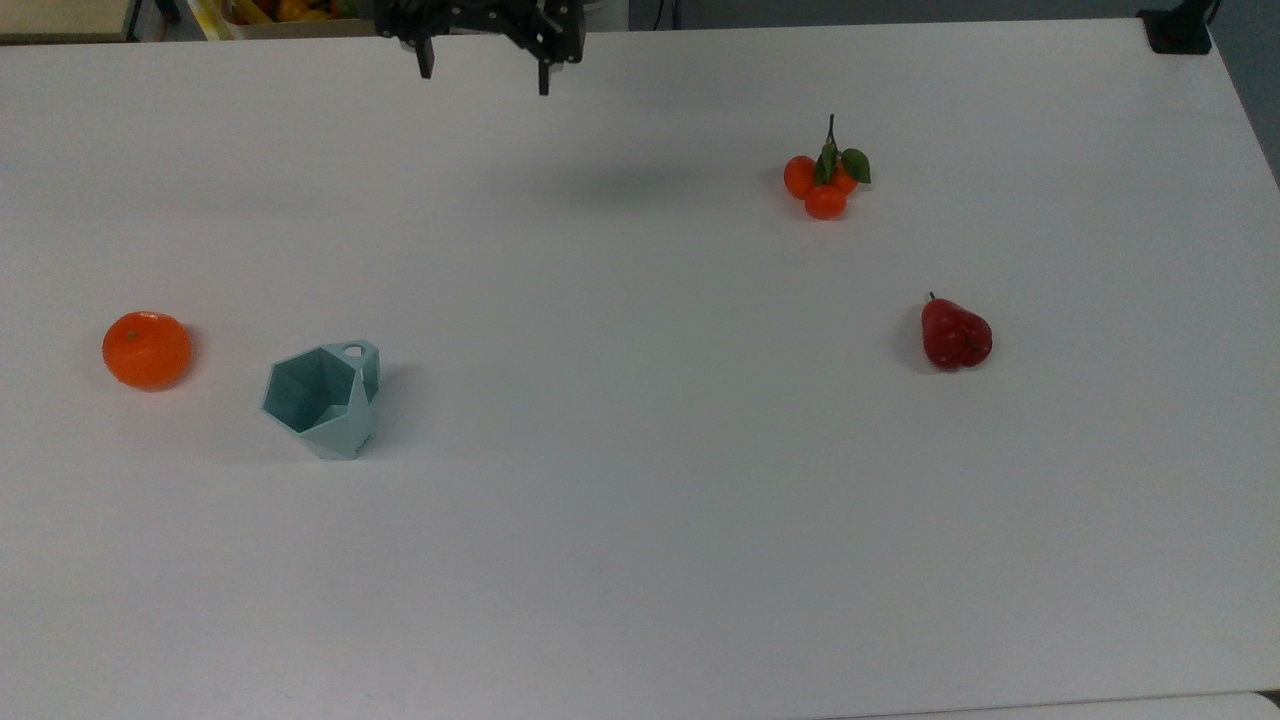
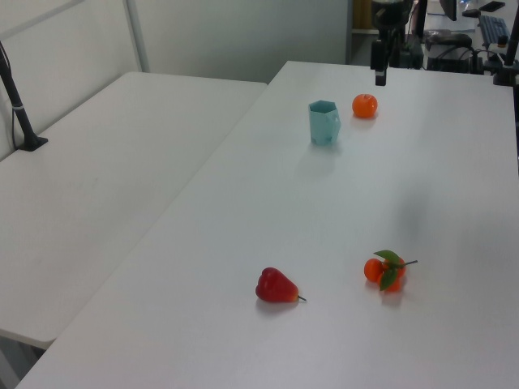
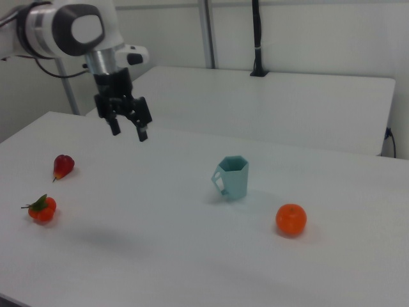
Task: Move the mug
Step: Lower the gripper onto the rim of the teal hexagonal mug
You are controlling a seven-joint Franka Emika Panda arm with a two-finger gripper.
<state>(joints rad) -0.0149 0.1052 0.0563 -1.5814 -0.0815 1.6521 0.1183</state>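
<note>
Black two-finger gripper (image 1: 483,82) hovers by the table's far edge, jaws spread, empty; best descend squarely over the pale teal faceted mug (image 1: 322,398).

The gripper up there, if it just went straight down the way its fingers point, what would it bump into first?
Probably only bare table. The gripper hangs open, pointing down, with the mug well off to the right view's right.
</note>
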